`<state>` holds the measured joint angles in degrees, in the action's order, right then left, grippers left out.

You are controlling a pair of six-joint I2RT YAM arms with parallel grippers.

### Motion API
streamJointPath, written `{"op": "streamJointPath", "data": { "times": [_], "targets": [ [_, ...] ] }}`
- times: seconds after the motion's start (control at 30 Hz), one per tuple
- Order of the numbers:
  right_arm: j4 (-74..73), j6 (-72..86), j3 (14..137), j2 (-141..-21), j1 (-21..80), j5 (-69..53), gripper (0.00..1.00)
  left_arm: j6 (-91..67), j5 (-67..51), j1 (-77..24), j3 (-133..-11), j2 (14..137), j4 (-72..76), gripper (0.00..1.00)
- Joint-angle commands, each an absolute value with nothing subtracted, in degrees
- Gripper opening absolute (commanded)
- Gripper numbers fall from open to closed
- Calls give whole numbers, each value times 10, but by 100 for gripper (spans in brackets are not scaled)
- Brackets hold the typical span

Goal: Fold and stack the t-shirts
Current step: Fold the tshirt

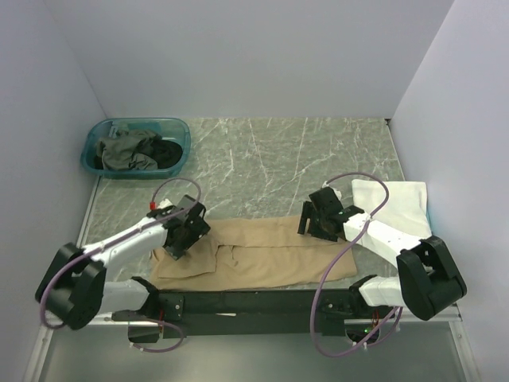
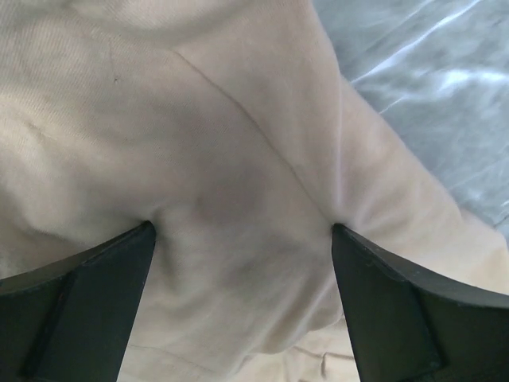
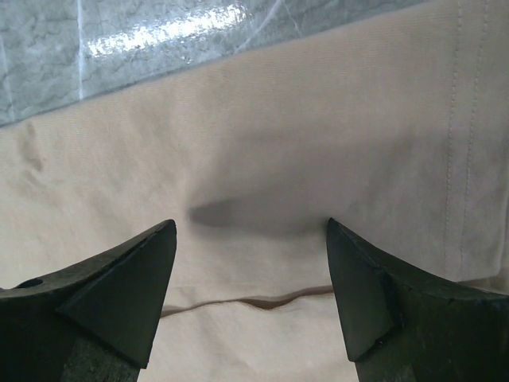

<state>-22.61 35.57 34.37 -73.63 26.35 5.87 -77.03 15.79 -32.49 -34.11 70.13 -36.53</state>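
Note:
The tan t-shirt (image 1: 262, 251) lies partly folded into a long strip across the near table. My left gripper (image 1: 181, 236) is open, its fingertips pressed down into the shirt's rumpled left end (image 2: 231, 183). My right gripper (image 1: 312, 227) is open just over the shirt's right part (image 3: 262, 159), straddling a folded cloth edge (image 3: 262, 302). A folded white t-shirt (image 1: 398, 203) lies at the right edge. A grey-green t-shirt (image 1: 126, 151) and a black one (image 1: 169, 151) lie crumpled in the tub.
The teal plastic tub (image 1: 176, 127) stands at the back left corner. White walls close in the left, back and right. A black rail (image 1: 254, 302) runs along the near edge between the arm bases. Grey marble table (image 1: 302, 159) shows behind the shirt.

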Motion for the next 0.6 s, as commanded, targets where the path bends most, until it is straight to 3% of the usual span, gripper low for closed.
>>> {"op": "streamJointPath", "data": {
  "times": [0.0,0.13,0.33,0.57],
  "targets": [
    [-203,347,335,-739,260,44,82,-741,140,-314,-358,795,-237,99],
    [-214,344,335,-752,260,46,82,-702,149,-312,-464,925,-236,99],
    [-216,349,307,-712,262,15,82,-618,151,-316,-715,1130,-265,99],
    [-182,372,289,-696,322,-78,83,-528,79,-313,-1134,1379,-280,99]
  ]
}}
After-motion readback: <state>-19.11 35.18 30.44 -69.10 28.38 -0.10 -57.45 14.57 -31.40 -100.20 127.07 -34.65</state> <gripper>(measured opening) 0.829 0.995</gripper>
